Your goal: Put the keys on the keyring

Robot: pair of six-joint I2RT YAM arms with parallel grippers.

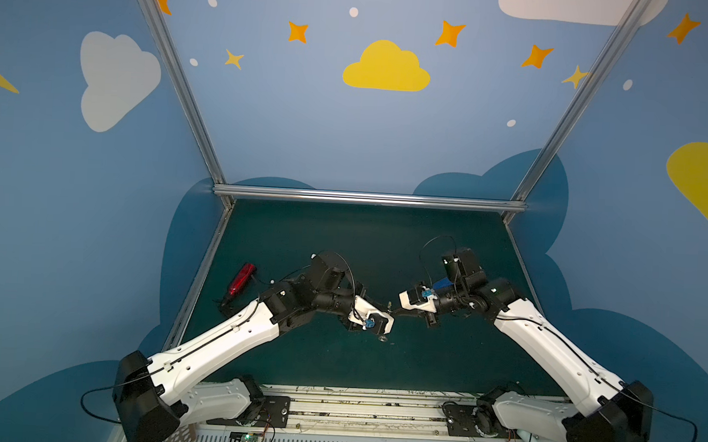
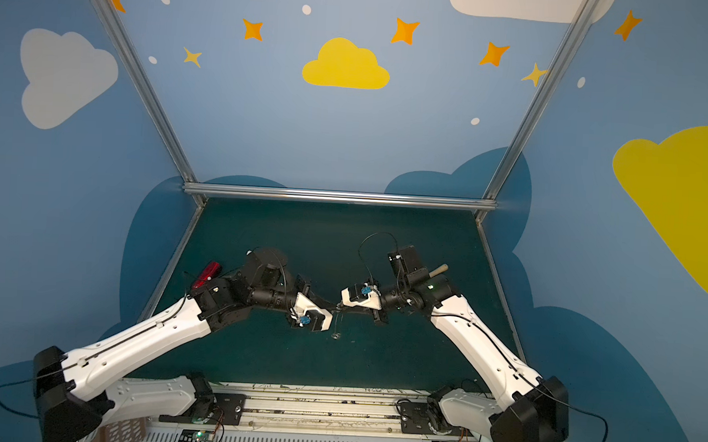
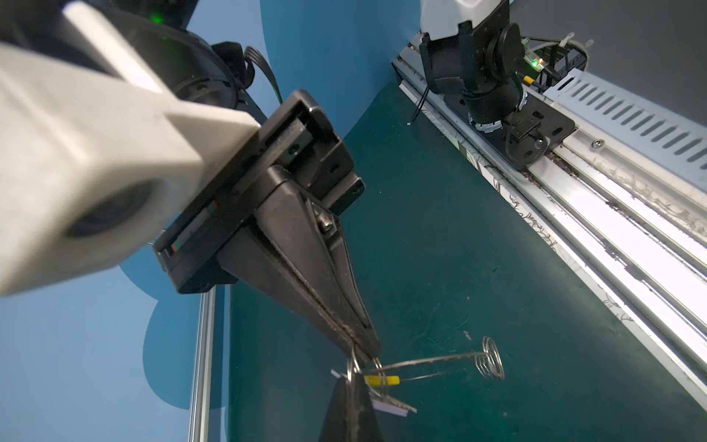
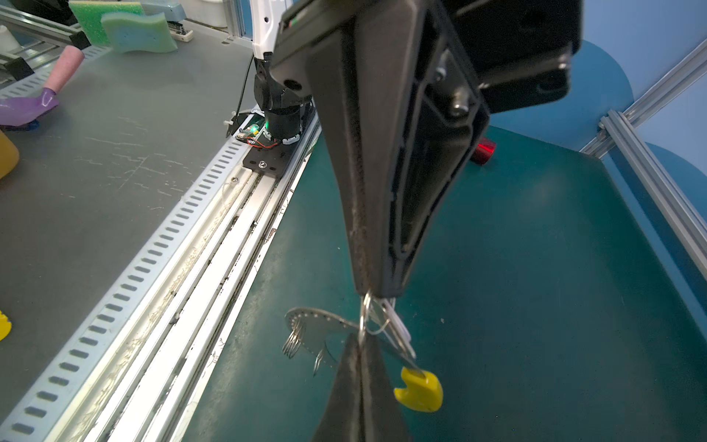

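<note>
My left tool (image 4: 373, 291) is pinched shut. As far as I can judge, it grips the keys (image 4: 396, 325) by their small split loop (image 4: 365, 317), and the white tag (image 3: 390, 408) hangs just beside its tip. My right tool (image 3: 365, 350) is shut too and meets the left one tip to tip. It seems to clamp the keyring (image 4: 317, 331) at its rim, clear of the worktop (image 4: 535, 268). The yellow arc (image 4: 419, 388) sits just beside the right tool, and the tiny silver loops (image 3: 489, 358) hang on the side of the keyring away from both tips. The split loop crosses the keyring right between the tips, but I cannot tell whether it is threaded through.

To do this well I'd hold the right tool dead steady and move only the left, in small steps. I'd turn the split loop along its own curve rather than tug it straight. A grip on thin wire looks likely to slip. I'd release nothing until both wrist views show the loop encircling the keyring.
</note>
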